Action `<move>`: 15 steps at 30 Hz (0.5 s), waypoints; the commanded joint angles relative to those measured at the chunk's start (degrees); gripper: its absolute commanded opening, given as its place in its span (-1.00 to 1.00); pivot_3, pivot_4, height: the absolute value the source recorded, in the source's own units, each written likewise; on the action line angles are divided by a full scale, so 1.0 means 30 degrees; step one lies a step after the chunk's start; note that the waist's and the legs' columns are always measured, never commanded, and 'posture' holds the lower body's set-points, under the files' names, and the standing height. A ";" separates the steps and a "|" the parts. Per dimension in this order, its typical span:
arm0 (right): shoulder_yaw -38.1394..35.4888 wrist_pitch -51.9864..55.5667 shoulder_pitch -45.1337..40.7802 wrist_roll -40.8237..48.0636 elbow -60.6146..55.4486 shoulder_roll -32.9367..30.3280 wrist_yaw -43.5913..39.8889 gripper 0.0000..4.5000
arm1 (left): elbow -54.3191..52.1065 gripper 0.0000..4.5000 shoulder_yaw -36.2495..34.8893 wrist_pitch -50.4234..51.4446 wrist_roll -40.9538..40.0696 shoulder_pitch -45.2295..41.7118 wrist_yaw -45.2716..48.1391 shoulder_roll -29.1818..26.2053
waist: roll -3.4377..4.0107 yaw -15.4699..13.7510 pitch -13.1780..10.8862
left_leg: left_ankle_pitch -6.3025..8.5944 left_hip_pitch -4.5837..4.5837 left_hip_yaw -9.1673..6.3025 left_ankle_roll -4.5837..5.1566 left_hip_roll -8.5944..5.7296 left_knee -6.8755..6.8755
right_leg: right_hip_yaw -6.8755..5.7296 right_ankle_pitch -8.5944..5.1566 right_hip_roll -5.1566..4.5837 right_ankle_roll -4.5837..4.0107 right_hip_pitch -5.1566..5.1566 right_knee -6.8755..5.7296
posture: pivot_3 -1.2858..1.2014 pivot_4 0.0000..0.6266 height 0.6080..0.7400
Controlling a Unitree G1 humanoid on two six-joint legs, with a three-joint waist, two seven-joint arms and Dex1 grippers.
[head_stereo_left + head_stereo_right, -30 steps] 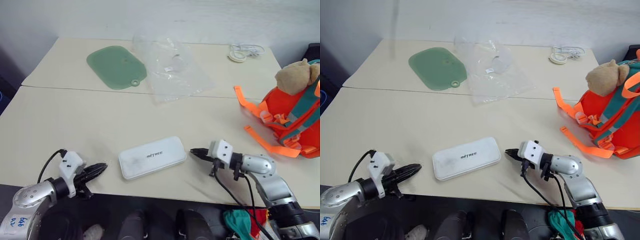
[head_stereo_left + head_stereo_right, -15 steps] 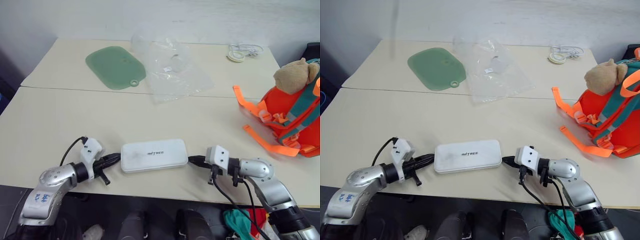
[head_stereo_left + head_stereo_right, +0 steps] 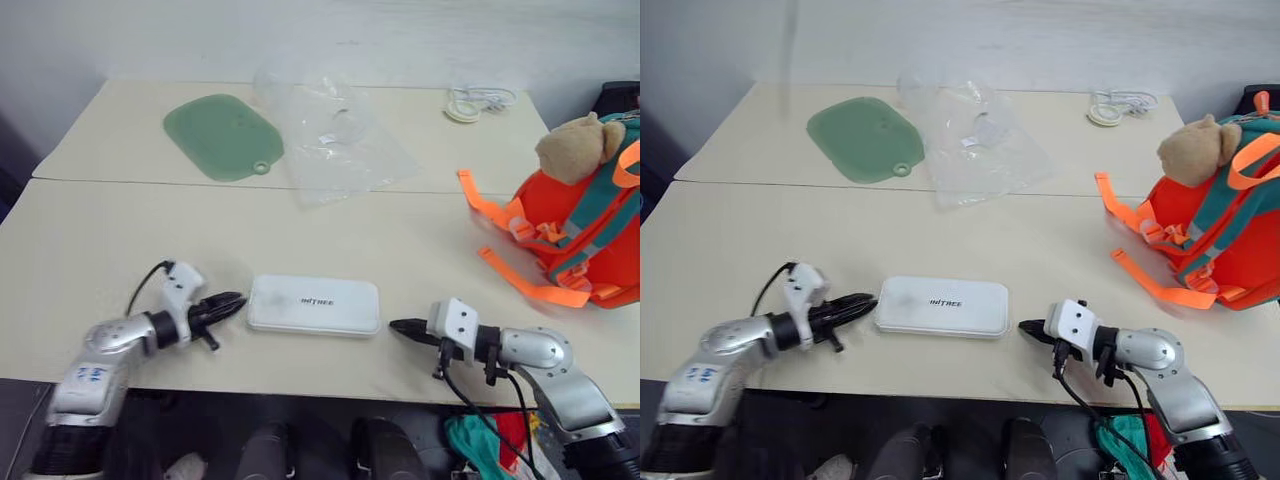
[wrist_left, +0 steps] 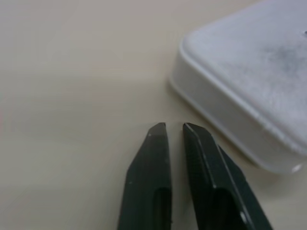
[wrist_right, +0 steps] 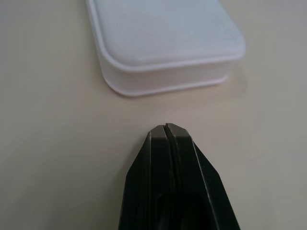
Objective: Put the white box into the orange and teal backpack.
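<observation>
The white box (image 3: 314, 304) lies flat on the table near its front edge, lettering up. My left gripper (image 3: 232, 300) points at the box's left end from just short of it. In the left wrist view its fingertips (image 4: 158, 128) stand slightly apart with nothing between them, and the box corner (image 4: 249, 72) is just ahead. My right gripper (image 3: 393, 324) is shut and empty, a small gap away from the box's right end (image 5: 163, 33). The orange and teal backpack (image 3: 585, 230) sits at the far right with a tan plush bear (image 3: 572, 148) on top, well away from both grippers.
A green flat mat (image 3: 222, 135) and a clear plastic bag (image 3: 335, 140) lie at the back of the table, with a coiled white cable (image 3: 470, 102) at the back right. Orange straps (image 3: 520, 275) trail from the backpack toward the middle. The table's front edge runs just under both grippers.
The box has turned from slanted to level with the front edge. My left gripper came forward to its left end and parted its fingers slightly. My right gripper drew back from the right end.
</observation>
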State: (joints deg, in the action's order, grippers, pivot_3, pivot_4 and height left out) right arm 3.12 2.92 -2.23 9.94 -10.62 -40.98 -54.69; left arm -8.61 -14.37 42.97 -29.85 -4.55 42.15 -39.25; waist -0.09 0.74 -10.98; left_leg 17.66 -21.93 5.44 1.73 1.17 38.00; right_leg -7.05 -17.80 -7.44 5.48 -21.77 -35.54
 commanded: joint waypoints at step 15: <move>0.1320 -0.1416 -0.2584 -0.0355 0.1466 0.0729 -0.0956 -1.00 | 0.8593 0.49 0.2449 1.6511 -0.5764 -1.0408 -0.0210 -0.0565 | -0.0068 -0.0239 -0.0035 | -0.0024 0.0082 0.0025 -0.0025 -0.0057 0.0007 | 0.0080 -0.0025 -0.0015 0.0008 0.0040 -0.0132 | 0.03 -0.52 1.00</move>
State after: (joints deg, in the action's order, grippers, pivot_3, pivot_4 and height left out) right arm 6.49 -0.09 -9.62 8.95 -5.52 -39.48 -57.14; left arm 14.97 -7.85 92.38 -47.51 -34.86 42.40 -41.64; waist -0.29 0.02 -11.08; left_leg 17.57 -21.69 5.52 1.65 0.99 38.03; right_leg -6.81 -17.88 -7.47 5.50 -21.65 -35.94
